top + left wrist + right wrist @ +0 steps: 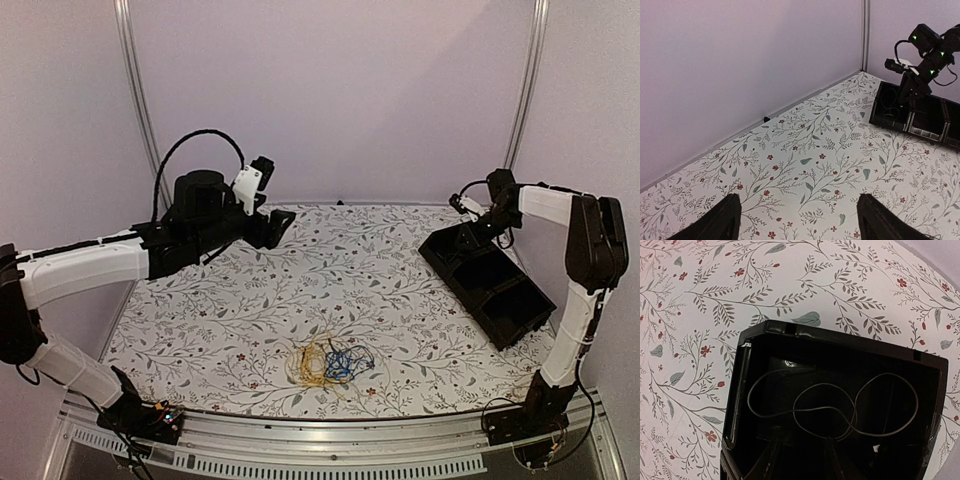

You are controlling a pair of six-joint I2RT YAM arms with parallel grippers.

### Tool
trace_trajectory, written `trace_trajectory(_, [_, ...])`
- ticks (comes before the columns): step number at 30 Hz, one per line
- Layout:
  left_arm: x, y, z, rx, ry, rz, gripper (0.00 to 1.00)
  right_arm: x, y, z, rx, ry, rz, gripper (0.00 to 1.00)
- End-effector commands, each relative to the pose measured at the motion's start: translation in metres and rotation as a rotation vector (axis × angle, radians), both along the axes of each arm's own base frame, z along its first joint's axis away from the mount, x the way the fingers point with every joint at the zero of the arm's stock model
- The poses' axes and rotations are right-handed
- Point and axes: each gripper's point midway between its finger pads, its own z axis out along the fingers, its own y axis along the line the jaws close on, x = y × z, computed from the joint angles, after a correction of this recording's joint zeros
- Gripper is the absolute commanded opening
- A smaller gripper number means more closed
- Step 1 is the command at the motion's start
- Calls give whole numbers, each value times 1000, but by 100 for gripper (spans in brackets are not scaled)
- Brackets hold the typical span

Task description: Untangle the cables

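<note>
Tangle [328,362] of yellow, blue cables near front; left pincer [799,202] wide, empty; right pincer [802,452] part-open above grey cable [822,385] in bin [830,337]; risk: fingers snag it on lifting.

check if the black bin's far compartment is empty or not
Not empty. The right wrist view shows one thin grey cable lying in loose loops on the floor inside the black bin.
</note>
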Motion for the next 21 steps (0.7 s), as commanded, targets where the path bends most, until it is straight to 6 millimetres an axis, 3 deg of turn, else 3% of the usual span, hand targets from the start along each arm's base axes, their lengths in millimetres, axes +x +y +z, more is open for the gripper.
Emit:
trace_trajectory(1, [1,-5,7,-8,-8,3,82,-9,-2,44,9,-70,-16,34])
trace_trajectory(5, [4,-9,-6,17,23,7,81,-29,2,77,39,-131,1,37])
trace_trajectory(7, [0,-20,-18,58,60,-7,78,-45,13,97,81,-161,42,38])
trace_trajectory(12, [-43,-39,-56,66,271,-79,70,-101,56,130,185,-232,237,34])
trace_trajectory(15, [-85,-46,-82,2,416,-192,65,-143,93,131,248,-250,371,30])
trace_trajectory(18, [-125,-51,-105,-22,531,-282,58,-187,140,112,254,-216,557,30])
trace_trajectory(21, [-152,-48,-128,-32,634,-282,52,-231,187,93,248,-172,765,30])
